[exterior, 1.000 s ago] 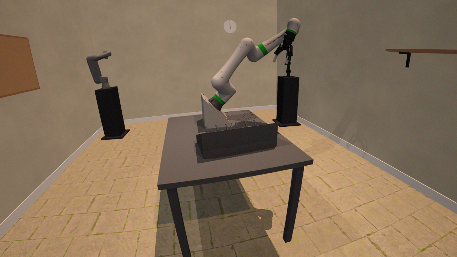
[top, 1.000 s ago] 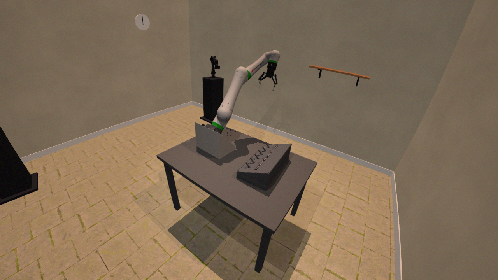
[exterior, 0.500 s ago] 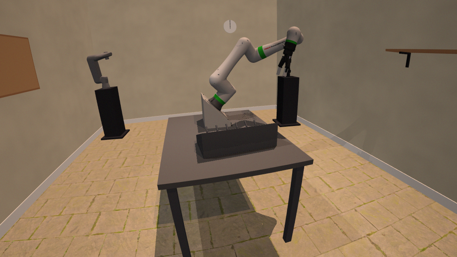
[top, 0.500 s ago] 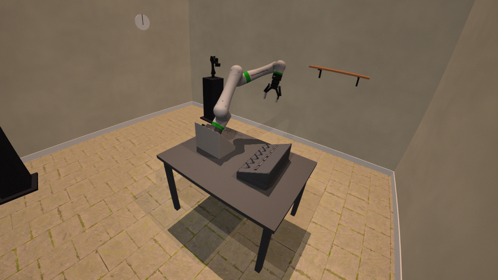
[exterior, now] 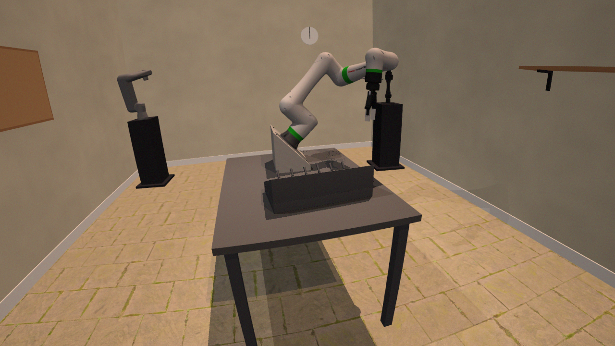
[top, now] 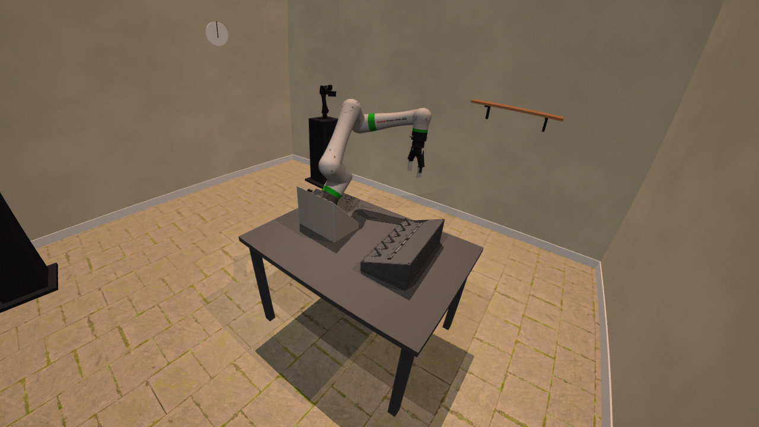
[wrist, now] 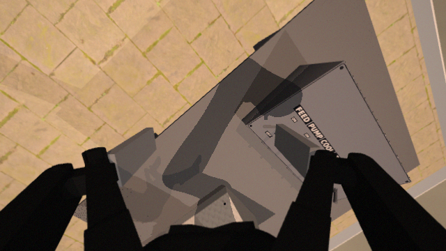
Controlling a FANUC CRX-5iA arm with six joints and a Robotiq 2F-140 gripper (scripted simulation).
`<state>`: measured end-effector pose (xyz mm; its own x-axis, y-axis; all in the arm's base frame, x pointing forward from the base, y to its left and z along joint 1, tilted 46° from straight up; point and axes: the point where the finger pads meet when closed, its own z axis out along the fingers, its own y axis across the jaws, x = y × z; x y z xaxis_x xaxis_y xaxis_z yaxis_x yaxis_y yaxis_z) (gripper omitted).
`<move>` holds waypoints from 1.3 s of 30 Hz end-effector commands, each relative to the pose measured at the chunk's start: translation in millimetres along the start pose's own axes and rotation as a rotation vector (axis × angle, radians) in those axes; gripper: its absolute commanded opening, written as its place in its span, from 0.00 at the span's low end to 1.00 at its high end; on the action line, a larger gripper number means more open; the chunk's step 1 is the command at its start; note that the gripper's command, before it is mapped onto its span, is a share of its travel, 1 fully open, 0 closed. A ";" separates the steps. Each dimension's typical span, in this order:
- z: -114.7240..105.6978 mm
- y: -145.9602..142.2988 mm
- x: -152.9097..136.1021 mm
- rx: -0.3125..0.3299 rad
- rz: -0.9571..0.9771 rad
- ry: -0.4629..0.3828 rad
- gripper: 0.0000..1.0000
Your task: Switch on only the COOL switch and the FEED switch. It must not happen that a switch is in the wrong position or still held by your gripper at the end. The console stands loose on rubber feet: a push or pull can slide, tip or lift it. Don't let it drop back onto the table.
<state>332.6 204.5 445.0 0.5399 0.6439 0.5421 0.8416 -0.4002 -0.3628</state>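
Hanging wide open, the gripper (top: 414, 172) (exterior: 369, 116) (wrist: 215, 137) hovers high beside the console (top: 403, 244) (exterior: 320, 189) (wrist: 348, 115) in the top view; exterior, above its far end; wrist, the switch row runs diagonally, FEED end nearer the table's edge.

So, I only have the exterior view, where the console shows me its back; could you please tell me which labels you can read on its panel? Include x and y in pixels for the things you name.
Observer: In the wrist view, the console (top: 424, 241) (exterior: 320, 187) (wrist: 352, 115) shows FEED nearest one end, then PUMP, then COOL.
Operator: Thank you; are ON and OFF marked there too?
Observer: Yes, below FEED the ON mark (wrist: 294, 120) lies nearer the word than the OFF mark (wrist: 268, 134).
Operator: And does the gripper hide any of the panel from you?
Observer: In the wrist view, one finger of the open gripper (top: 414, 171) (exterior: 369, 115) (wrist: 216, 153) covers part of it.
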 end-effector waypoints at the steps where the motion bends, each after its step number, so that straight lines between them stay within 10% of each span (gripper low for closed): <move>1: 36.5 46.8 -20.9 -0.009 0.222 0.110 1.00; 25: 113.6 156.7 -126.4 -0.060 0.829 0.375 1.00; 26: 113.6 156.7 -126.4 -0.060 0.829 0.375 0.44; 39: 113.6 156.7 -126.4 -0.060 0.829 0.375 0.44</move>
<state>394.2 134.7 233.4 0.9336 -0.1150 0.3393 0.1747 -0.6806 -0.7115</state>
